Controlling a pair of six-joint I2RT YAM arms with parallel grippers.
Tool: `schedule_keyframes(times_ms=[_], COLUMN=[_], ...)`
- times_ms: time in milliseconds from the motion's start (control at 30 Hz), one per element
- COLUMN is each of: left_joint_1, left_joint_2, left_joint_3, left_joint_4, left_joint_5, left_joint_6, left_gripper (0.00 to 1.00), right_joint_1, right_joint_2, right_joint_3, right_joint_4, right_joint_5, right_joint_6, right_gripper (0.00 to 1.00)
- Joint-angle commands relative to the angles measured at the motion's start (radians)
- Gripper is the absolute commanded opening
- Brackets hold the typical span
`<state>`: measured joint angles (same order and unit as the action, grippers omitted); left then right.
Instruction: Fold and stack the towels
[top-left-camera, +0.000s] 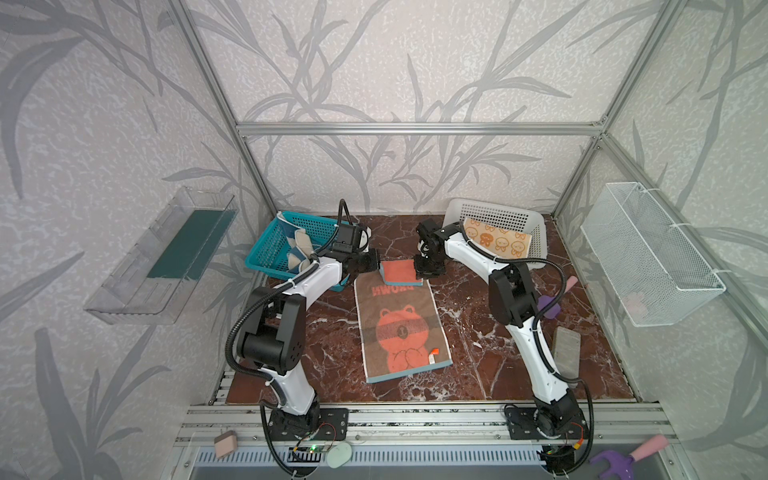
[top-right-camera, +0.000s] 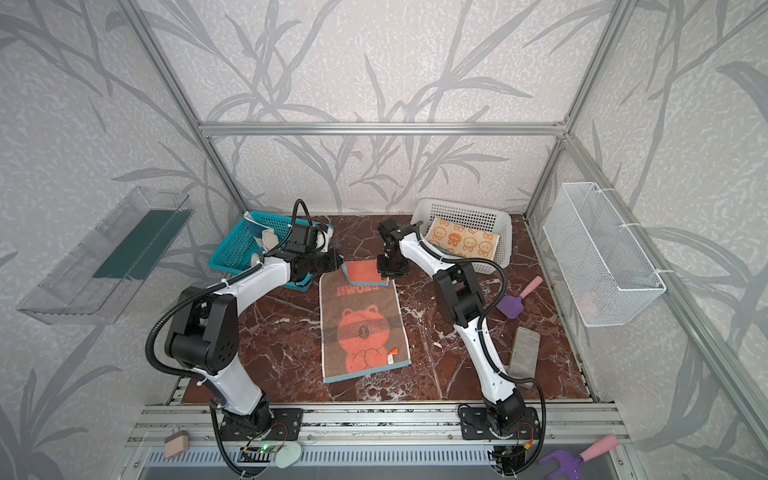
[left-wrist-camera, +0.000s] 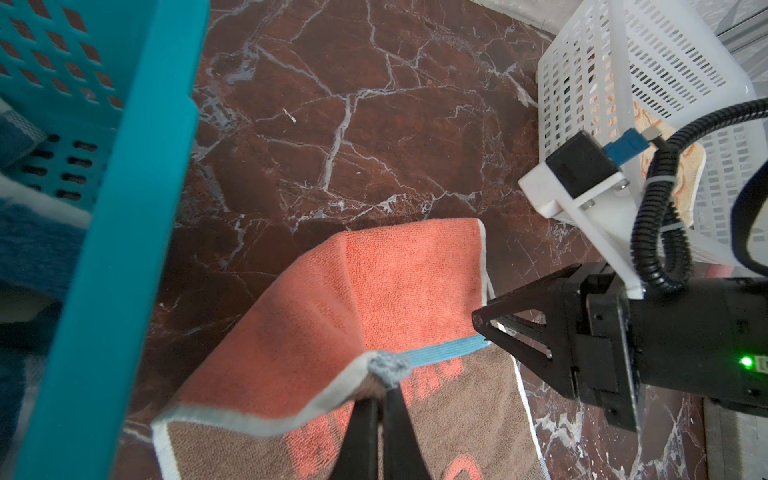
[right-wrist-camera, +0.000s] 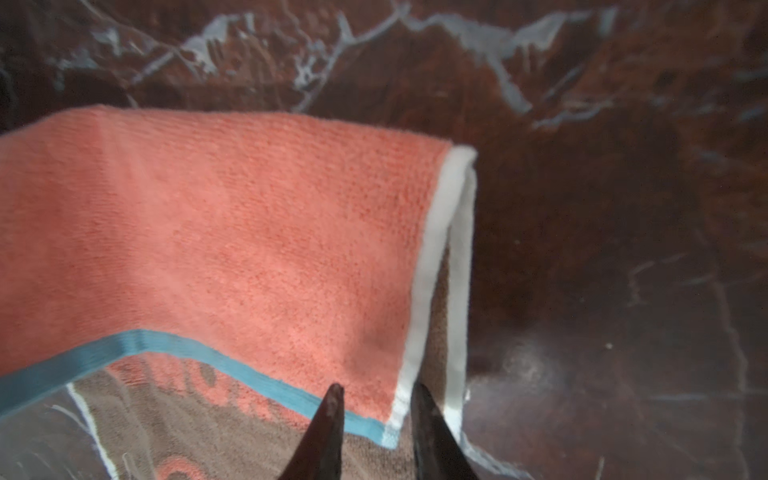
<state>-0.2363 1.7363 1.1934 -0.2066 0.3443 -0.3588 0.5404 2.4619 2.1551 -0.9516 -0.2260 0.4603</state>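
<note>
On the table (top-left-camera: 478, 353) the bear towel (top-left-camera: 401, 328) lies flat, far edge turned back. The left gripper (left-wrist-camera: 380, 395) is clamped on one far corner. The right gripper (right-wrist-camera: 376, 395), jaws slightly apart astride the other, should close before both pull evenly.

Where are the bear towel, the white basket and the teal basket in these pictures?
bear towel (top-left-camera: 401, 332), in a top view, on the bear's face.
white basket (top-left-camera: 498, 214), in a top view, on its far perforated wall.
teal basket (top-left-camera: 270, 245), in a top view, on its left wall.
</note>
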Motion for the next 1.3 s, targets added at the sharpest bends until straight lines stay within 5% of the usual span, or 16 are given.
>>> schedule_keyframes(times_ms=[0, 167, 367, 900, 1267], left_joint_1=[0.005, 0.005, 0.005, -0.022, -0.021], left_joint_2=[-0.052, -0.061, -0.043, -0.094, -0.064], left_joint_3=[-0.026, -0.047, -0.019, -0.051, 0.056], left_joint_4=[0.021, 0.051, 0.043, 0.207, 0.152], left_joint_5=[0.016, 0.043, 0.052, 0.114, 0.18], left_joint_6=[0.004, -0.019, -0.031, -0.152, -0.17], left_gripper=[0.0, 0.0, 0.0, 0.0, 0.0], right_joint_1=[0.014, 0.035, 0.047, -0.007, -0.123], right_joint_2=[-0.007, -0.008, -0.01, -0.185, -0.253], right_joint_3=[0.024, 0.029, 0.093, 0.123, 0.123], right_joint_4=[-0.078, -0.078, -0.095, -0.275, -0.216], right_joint_5=[0.064, 0.064, 0.059, 0.162, 0.019], right_joint_6=[-0.009, -0.002, -0.016, -0.053, -0.075], right_gripper=[0.33, 0.32, 0.0, 0.0, 0.0])
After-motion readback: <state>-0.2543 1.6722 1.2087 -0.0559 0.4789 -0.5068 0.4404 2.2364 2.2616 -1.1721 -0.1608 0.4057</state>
